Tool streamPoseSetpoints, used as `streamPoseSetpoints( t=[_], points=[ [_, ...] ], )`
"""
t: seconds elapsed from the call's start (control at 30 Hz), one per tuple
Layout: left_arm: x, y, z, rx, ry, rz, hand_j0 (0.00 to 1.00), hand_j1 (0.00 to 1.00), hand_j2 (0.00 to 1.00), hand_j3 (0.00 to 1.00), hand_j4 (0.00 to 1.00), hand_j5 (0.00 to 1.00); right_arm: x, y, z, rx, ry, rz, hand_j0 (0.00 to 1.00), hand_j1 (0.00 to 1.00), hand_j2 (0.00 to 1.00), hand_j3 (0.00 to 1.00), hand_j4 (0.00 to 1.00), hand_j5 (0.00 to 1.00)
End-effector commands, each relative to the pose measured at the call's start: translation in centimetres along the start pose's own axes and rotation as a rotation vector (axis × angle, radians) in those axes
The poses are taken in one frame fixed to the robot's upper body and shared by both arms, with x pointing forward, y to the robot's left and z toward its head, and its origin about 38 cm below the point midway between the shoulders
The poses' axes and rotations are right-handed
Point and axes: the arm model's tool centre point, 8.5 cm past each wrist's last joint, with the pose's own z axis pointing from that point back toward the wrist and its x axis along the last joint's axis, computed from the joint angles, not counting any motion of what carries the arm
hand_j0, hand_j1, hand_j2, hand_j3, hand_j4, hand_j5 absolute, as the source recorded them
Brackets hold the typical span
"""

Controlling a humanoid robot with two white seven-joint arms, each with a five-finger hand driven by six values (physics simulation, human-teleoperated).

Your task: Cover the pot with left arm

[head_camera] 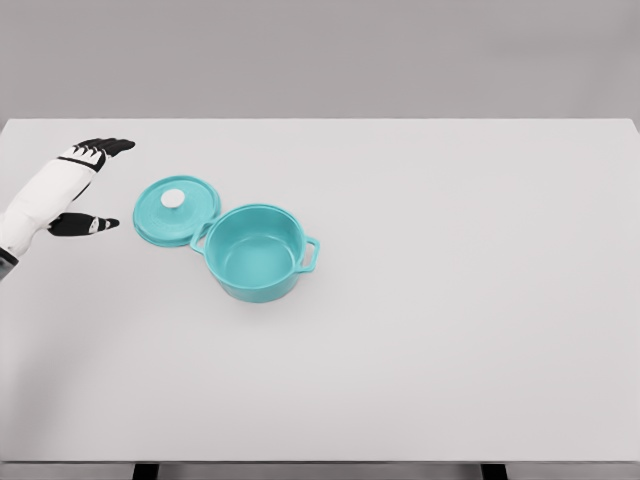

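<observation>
Currently, status at this frame:

- Round teal pot with two side loop handles sits uncovered on the flat white table, left of centre, upright, nothing visible inside.
- Matching round teal lid with a small white knob lies knob-up on the table just up-left of the pot; its rim looks to touch or slightly tuck behind the pot's left handle, can't tell which.
- Left hand, white with black fingers, is near the table's left edge, just left of the lid, not touching it. Fingers extended, thumb splayed away from them: a wide gap, holding nothing.
- Right arm isn't in view.
- Handling guess: lid looks rigid and smooth, enamel-like, probably light but slippery at the rim. Flat on the table, the rim gives little to get under.
- Best hold is likely the white knob, pinched from above; it's central, so the lid should hang level.
- Risk: a nudge could shove the lid against the pot handle and shift the pot.
</observation>
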Motion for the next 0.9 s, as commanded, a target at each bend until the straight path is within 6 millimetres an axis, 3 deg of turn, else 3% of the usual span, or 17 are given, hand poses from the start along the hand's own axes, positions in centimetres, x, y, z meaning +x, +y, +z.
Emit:
streamPoseSetpoints(
  t=[0.0,0.17,0.27,0.47,0.67,0.77,0.87],
  points=[
    [0.0,0.1,0.0,0.005,0.0,0.004,1.0,1.0,1.0,1.0,1.0,1.0,0.0,0.0,0.0,0.0,-0.001,0.0,1.0,1.0,1.0,1.0,1.0,1.0],
    [-0.1,0.7,-0.3,0.011,-0.003,-0.008,1.0,1.0,1.0,1.0,1.0,1.0,0.0,0.0,0.0,0.0,0.001,0.0,1.0,1.0,1.0,1.0,1.0,1.0],
    [0.2,-0.4,-0.6,-0.044,-0.01,-0.026,1.0,1.0,1.0,1.0,1.0,1.0,0.1,0.0,0.0,0.001,-0.001,0.0,1.0,1.0,1.0,1.0,1.0,1.0],
    [0.4,2.2,-3.5,-0.291,-0.024,-0.162,1.0,1.0,1.0,1.0,1.0,1.0,0.1,0.0,0.0,0.0,-0.002,0.0,1.0,1.0,1.0,1.0,1.0,1.0],
    [1.9,1.3,-5.7,-0.413,-0.077,-0.192,1.0,1.0,1.0,1.0,1.0,1.0,0.0,0.0,0.0,0.0,-0.001,0.0,1.0,1.0,1.0,1.0,1.0,1.0],
    [2.3,2.2,-6.5,-0.403,-0.091,-0.209,1.0,1.0,1.0,1.0,1.0,1.0,0.1,0.0,0.0,0.001,-0.001,0.0,1.0,1.0,1.0,1.0,1.0,1.0],
    [2.5,1.8,-7.8,-0.466,-0.101,-0.22,1.0,1.0,1.0,1.0,1.0,1.0,0.0,0.0,0.0,0.0,-0.001,0.0,1.0,1.0,1.0,1.0,1.0,1.0]
  ],
)
